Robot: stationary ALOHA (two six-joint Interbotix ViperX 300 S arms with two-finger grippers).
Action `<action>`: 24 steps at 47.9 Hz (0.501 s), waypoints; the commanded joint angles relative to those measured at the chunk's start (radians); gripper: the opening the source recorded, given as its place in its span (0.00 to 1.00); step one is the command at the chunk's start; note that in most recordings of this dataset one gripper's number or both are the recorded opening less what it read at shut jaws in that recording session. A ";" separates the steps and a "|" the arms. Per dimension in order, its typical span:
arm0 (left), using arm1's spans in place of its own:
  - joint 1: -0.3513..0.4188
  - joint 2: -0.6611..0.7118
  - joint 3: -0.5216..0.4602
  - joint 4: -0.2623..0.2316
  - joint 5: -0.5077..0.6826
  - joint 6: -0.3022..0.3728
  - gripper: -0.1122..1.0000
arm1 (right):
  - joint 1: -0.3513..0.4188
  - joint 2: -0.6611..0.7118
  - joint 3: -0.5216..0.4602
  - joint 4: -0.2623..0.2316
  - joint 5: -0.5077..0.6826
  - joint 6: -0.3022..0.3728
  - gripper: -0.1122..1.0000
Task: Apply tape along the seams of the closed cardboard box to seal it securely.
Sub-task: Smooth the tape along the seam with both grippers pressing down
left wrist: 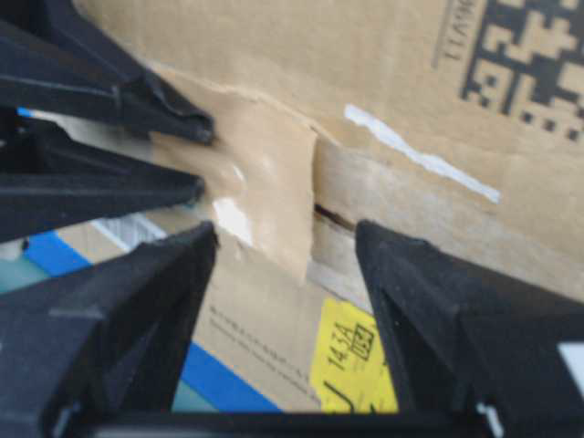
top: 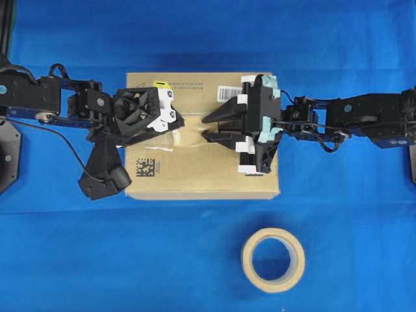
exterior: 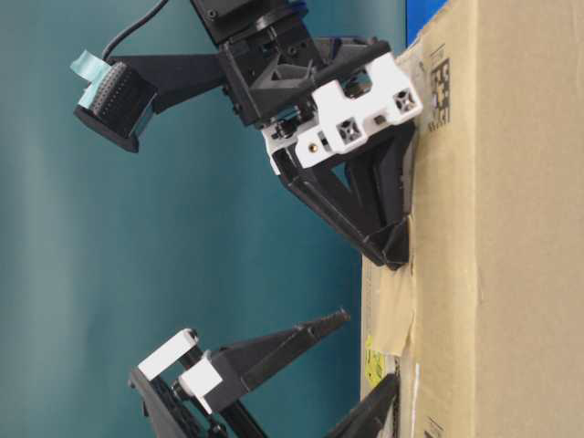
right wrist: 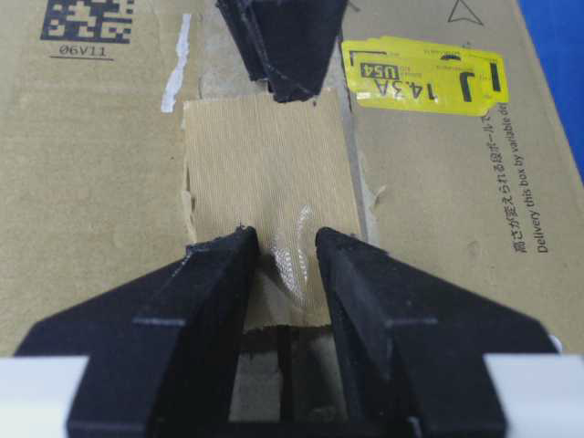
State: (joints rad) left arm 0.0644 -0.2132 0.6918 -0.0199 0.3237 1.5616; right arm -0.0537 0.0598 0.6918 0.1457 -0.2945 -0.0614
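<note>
The cardboard box (top: 195, 175) lies flat on the blue cloth. The tape (top: 192, 136) (right wrist: 265, 164), a square tan piece with a shiny crease, lies across the seam in the middle of the top. Beside it the seam (left wrist: 330, 216) shows as a dark slit edged by torn grey old tape. My left gripper (top: 174, 123) (left wrist: 287, 239) points down at the box with its jaws open, and one fingertip (right wrist: 283, 78) rests at the tape's far end. My right gripper (top: 205, 127) (right wrist: 285, 239) is open, its tips over the tape's near end, holding nothing.
A tan tape roll (top: 248, 260) lies flat on the blue cloth (top: 97, 260) in front of the box. A yellow sticker (right wrist: 420, 78) and a black square code (right wrist: 87, 18) sit on the box top on either side of the seam.
</note>
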 commanded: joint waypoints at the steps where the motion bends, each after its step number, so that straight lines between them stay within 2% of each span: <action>1: 0.002 -0.028 -0.009 -0.003 0.000 -0.008 0.66 | -0.002 -0.009 -0.006 0.003 0.003 0.000 0.48; 16: 0.002 -0.101 0.017 -0.009 -0.038 -0.044 0.65 | 0.000 -0.025 0.006 0.003 0.003 0.000 0.48; 24: -0.003 -0.153 0.066 -0.012 -0.167 -0.141 0.65 | 0.005 -0.080 0.018 0.003 0.003 -0.002 0.48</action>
State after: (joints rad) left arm 0.0644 -0.3329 0.7517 -0.0291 0.2148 1.4557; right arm -0.0537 0.0276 0.7133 0.1457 -0.2869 -0.0614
